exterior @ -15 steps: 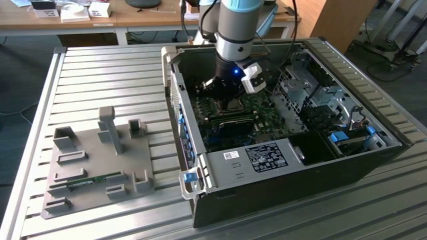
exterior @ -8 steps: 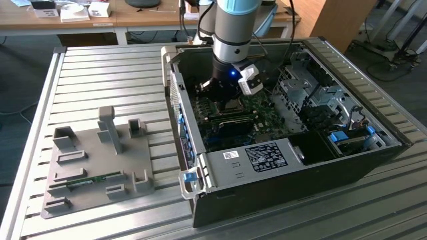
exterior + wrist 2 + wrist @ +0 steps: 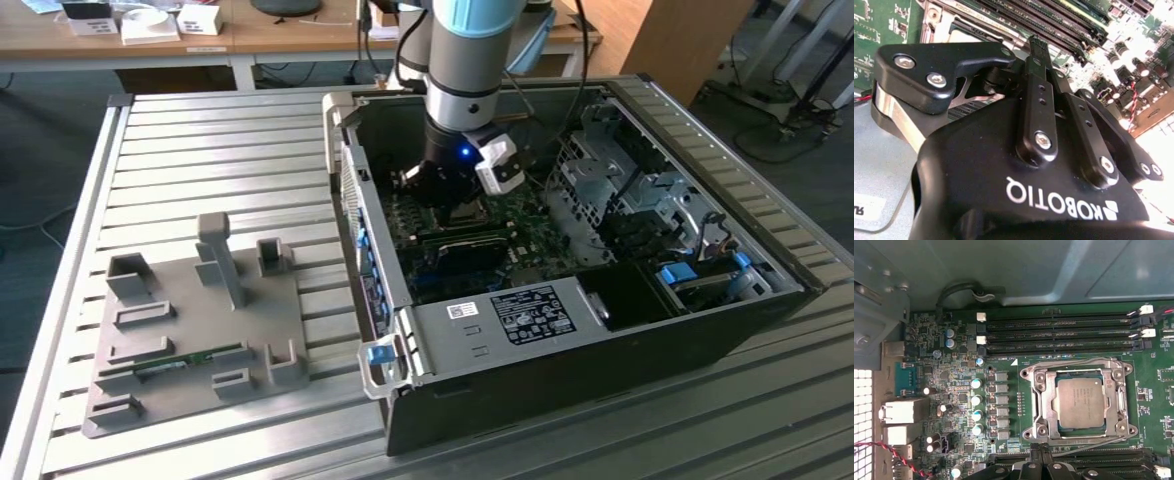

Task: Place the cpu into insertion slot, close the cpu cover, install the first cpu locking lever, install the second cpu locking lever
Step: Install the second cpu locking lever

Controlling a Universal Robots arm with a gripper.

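The cpu (image 3: 1080, 402), a dull silver-grey square, lies flat in the insertion slot (image 3: 1064, 429) on the green motherboard (image 3: 964, 370). The cpu cover (image 3: 1040, 399), a silvery frame with a centre window, lies down flat around the chip. Thin wire levers run along two sides of the frame; whether they are latched I cannot tell. My gripper (image 3: 1040, 452) hovers just beside the socket's edge, shut with nothing between its fingers. In the second wrist view the gripper (image 3: 1036, 47) points at the board. In the exterior view the gripper (image 3: 447, 195) reaches down inside the open computer case (image 3: 441, 400).
Long black memory slots (image 3: 1059, 332) flank the socket. A grey metal box with a white label (image 3: 534, 312) sits at the case's near end, metal drive cages (image 3: 627, 190) on the exterior view's right. A grey fixture plate (image 3: 200, 320) lies on the slatted table. A red-black wire (image 3: 889, 452) runs nearby.
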